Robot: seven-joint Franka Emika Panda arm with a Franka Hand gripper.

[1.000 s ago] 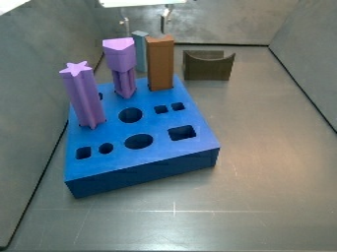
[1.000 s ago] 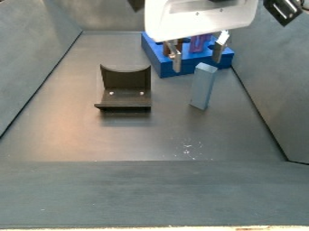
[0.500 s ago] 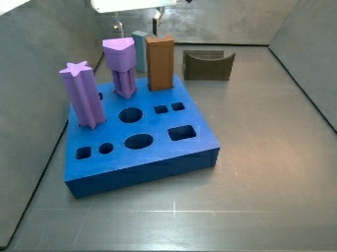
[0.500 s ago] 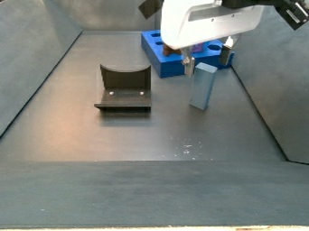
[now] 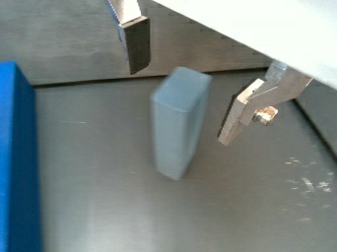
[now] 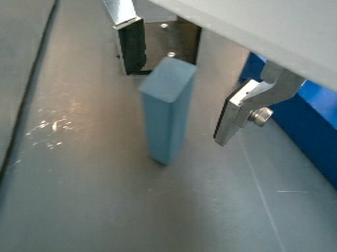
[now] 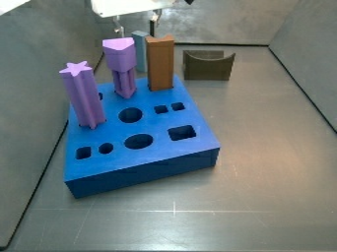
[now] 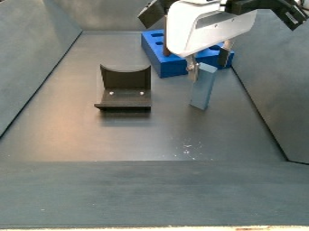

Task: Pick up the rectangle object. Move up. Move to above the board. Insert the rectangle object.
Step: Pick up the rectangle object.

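The rectangle object [image 5: 179, 122] stands upright on the worktop [image 8: 145, 135], just in front of the board [image 8: 165, 54] in a side view. The claw [image 5: 191, 84] straddles its top, fingers [image 6: 132, 46] apart, not touching.

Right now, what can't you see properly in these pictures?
- Tall grey-blue rectangular peg: in a side view, partly hidden behind the orange-brown peg.
- Gripper: in a side view, its fingers are partly covered by the white wrist housing.
- Thick blue board: in a wrist view, cut off by the edge.
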